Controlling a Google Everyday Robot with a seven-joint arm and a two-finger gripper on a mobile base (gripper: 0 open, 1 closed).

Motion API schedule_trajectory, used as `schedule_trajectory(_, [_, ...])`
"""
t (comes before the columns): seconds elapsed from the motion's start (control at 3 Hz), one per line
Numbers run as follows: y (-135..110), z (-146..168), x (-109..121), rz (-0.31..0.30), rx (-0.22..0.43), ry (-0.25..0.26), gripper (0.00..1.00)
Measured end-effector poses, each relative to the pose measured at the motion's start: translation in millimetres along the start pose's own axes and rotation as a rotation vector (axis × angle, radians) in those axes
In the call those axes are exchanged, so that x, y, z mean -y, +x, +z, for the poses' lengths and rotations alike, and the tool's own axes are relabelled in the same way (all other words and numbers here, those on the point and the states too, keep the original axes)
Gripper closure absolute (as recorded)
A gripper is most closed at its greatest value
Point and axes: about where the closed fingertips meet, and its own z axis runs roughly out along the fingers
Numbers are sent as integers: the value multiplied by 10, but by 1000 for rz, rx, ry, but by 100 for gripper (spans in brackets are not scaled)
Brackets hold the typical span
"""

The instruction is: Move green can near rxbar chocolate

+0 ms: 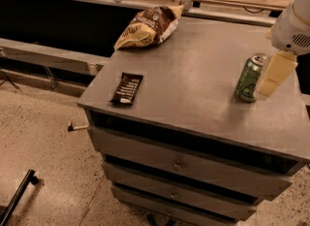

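The smooth, silver-topped green can [250,78] stands upright at the right of the matte grey cabinet top [193,74]. The pale, blocky gripper [269,85] is just beside its right side; whether it is spread or closed I cannot tell. The flat, dark rxbar chocolate [127,88] lies well apart at the near left corner, a crinkled chip bag [147,26] at the far left, above speckled terrazzo floor [43,157].

Matt cabinet top [193,74]; glossy metal green can [249,78] beside perhaps plastic end effector [268,83].

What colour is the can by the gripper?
The can is green with pale lettering, silver top; camera view. The gripper is beside it.
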Motion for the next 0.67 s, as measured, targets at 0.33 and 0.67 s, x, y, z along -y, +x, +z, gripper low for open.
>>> schedule_trajectory(0.33, [10,35,11,3,-1,-4,0])
schedule_trajectory(0.67, [-1,36,14,1,1,-1,26])
